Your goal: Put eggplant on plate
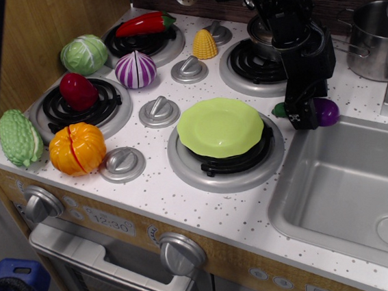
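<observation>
The dark-purple eggplant (pixel 327 111) lies on the white counter between the front right burner and the sink, its green stem (pixel 278 110) pointing left. My black gripper (pixel 305 115) has come down from above over the eggplant's middle. The near finger (pixel 303 111) covers that part, and the jaws stand open astride it. The eggplant still rests on the counter. The lime-green plate (pixel 219 126) sits on the front right burner, just left of the gripper, with nothing on it.
A steel sink (pixel 342 186) is right of the plate. A pot (pixel 374 32) stands at the back right. The striped onion (pixel 135 70), corn (pixel 204 44), red pepper (pixel 142 24), cabbage (pixel 83 54) and orange pumpkin (pixel 77 148) lie to the left.
</observation>
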`<state>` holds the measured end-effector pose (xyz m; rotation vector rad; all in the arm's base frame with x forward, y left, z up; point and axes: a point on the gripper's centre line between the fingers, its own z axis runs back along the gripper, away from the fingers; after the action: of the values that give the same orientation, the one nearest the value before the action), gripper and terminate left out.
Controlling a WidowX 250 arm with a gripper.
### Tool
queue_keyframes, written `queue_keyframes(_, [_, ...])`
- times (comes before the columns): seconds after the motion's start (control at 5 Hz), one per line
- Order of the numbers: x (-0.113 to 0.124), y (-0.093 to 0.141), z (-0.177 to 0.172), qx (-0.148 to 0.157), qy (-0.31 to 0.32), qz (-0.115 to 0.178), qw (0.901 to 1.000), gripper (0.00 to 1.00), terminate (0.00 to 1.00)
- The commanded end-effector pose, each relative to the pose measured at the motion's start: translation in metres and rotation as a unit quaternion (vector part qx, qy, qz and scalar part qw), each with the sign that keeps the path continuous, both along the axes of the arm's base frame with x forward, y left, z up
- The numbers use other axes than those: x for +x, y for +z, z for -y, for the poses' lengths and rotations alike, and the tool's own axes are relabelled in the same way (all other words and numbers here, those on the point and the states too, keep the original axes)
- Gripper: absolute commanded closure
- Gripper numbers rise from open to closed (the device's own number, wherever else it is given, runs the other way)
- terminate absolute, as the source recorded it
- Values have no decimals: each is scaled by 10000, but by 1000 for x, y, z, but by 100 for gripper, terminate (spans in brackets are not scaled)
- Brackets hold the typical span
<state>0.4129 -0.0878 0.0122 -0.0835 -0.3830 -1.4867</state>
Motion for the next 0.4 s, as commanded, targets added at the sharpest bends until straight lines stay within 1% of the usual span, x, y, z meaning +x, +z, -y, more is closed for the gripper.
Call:
queue_keyframes(0.0, [1, 6, 8, -125, -23, 210, 9997, 0, 0])
queue_keyframes(0.2, [3, 2, 8, -214, -45, 228, 9995, 0, 0])
